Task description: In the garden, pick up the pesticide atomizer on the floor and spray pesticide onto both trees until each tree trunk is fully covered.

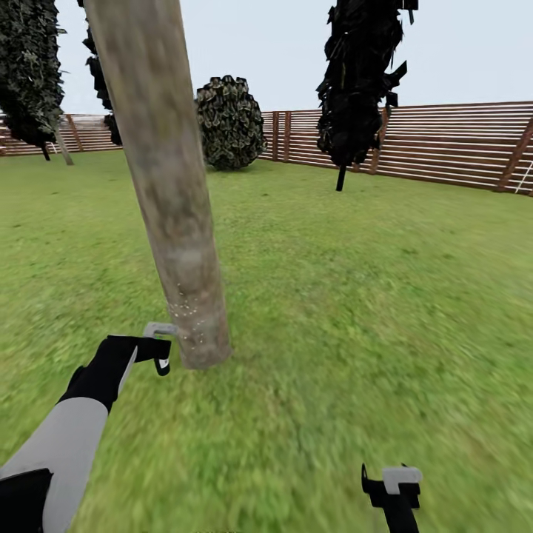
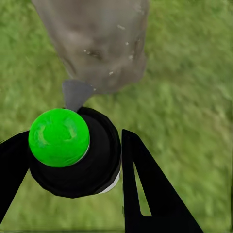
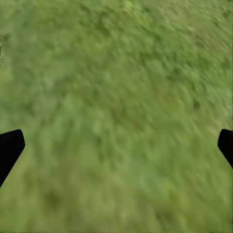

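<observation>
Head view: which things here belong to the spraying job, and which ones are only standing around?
For the job:
- trunk, with white specks low down
- atomizer, held in the left tool, nozzle toward the trunk

Not for the job:
- fence
- round bush
- dark narrow tree
- lawn
- right tool, open over grass

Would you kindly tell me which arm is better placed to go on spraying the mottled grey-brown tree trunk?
The left. Its gripper is shut on the small black atomizer bottle with a green top, right beside the base of the grey-brown trunk, where white specks show. The right gripper hangs open over green grass, well aside.
</observation>
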Tool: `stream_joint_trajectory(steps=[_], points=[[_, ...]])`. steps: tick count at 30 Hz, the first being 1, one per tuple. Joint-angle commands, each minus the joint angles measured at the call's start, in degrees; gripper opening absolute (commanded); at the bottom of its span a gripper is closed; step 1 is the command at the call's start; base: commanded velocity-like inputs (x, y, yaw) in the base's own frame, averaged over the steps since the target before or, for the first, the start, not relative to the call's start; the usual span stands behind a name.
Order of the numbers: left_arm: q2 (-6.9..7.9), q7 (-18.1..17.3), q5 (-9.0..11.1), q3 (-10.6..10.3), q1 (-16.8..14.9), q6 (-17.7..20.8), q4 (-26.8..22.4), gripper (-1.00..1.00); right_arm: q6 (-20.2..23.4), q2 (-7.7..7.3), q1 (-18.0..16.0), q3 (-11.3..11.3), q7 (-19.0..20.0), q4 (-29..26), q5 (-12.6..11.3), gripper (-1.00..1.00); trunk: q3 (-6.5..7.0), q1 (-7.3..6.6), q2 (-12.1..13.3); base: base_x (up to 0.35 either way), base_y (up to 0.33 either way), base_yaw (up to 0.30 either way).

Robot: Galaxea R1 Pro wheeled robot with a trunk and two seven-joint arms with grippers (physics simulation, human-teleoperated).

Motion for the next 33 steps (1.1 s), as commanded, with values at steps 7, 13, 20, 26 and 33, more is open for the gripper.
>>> stream_joint_trajectory(steps=[7,13,20,26,33], points=[[-0.37,-0.40,-0.58,0.51,-0.05,0.24,-0.64,-1.00,-0.10,0.00,-0.03,-0.29,-0.41,0.07,0.57,1.00,-0.05,-0.01,-0.02,0.026,-0.274,0.225],[-0.38,0.03,-0.49,0.64,-0.14,0.40,-2.23,-1.00,-0.11,0.00,-0.03,-0.29,-0.62,0.05,0.52,1.00,-0.05,-0.01,-0.02,0.087,-0.274,0.008],[0.30,0.85,-0.74,5.54,3.00,-0.08,-0.56,-1.00,-0.09,0.00,-0.03,-0.29,-0.50,0.06,0.52,1.00,-0.05,-0.01,-0.02,0.031,-0.274,0.000],[0.13,4.78,-0.66,6.25,5.87,-2.90,0.14,-1.00,-0.07,0.00,-0.03,-0.29,-0.49,0.07,0.53,1.00,-0.05,-0.01,-0.02,0.006,-0.274,0.093],[-0.38,7.97,-0.66,6.46,6.10,-3.02,0.12,-1.00,-0.08,0.00,-0.03,-0.29,-0.40,0.05,0.55,1.00,-0.05,-0.01,-0.02,0.141,-0.258,0.268]])
